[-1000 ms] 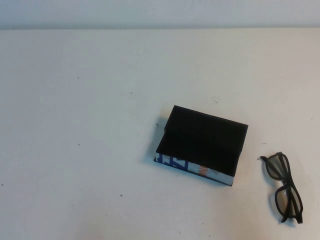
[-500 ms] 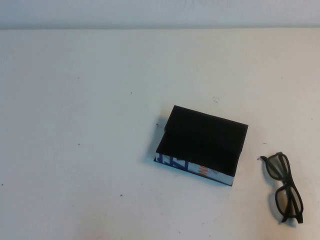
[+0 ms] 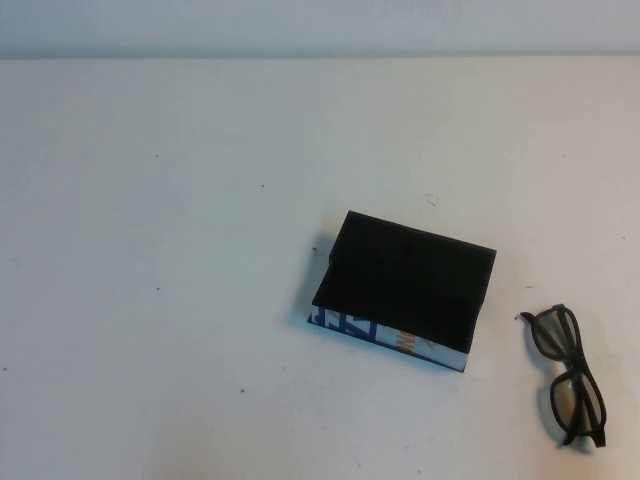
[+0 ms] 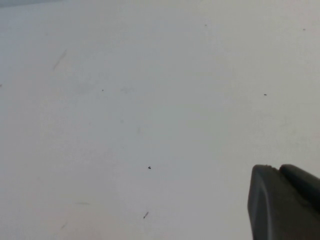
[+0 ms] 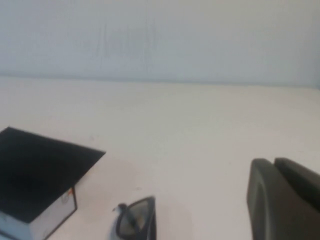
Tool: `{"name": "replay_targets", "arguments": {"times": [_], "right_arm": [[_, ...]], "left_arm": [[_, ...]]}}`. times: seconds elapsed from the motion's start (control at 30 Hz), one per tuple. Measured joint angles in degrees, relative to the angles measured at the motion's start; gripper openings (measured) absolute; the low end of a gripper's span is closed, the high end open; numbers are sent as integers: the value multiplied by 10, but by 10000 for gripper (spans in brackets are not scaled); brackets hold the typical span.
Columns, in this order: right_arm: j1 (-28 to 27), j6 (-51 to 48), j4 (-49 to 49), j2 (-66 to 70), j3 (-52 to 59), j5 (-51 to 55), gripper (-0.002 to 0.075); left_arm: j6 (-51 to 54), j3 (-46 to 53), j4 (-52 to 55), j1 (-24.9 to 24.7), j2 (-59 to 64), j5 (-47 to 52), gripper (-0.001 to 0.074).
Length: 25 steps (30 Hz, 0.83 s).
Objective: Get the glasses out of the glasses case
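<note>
- Already out, the glasses (image 3: 569, 376) lie flat near the table's (image 3: 180, 200) near right corner, just beside the glasses case (image 3: 405, 287).
- Left gripper (image 4: 282, 202) hangs over bare tabletop; grip state unclear.
- Right gripper (image 5: 282, 200) hangs near the glasses; likewise unclear.

Surface (image 3: 180, 200): white, matte, flat, marked with a few small dark specks and faint scuffs, evenly lit with soft shadows. Wall (image 3: 320, 25): pale grey-white, plain, meeting the far edge of the surface in a straight line.
</note>
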State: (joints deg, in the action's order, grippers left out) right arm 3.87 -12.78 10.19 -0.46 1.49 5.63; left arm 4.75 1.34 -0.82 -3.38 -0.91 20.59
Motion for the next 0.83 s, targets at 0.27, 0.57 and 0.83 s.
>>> {"name": "replay_targets", "arguments": {"times": [0.27,0.57,0.83], "right_arm": [[0,115,-49,0,1,116,-18],[0,120,-51,0,1,123,-18],[0,120,-51,0,1,123,-18]], "left_arm": [[0,0,0,0,0,0,-4],[0,0,0,0,0,0,-4],[0,0,0,0,0,0,-4]]}}
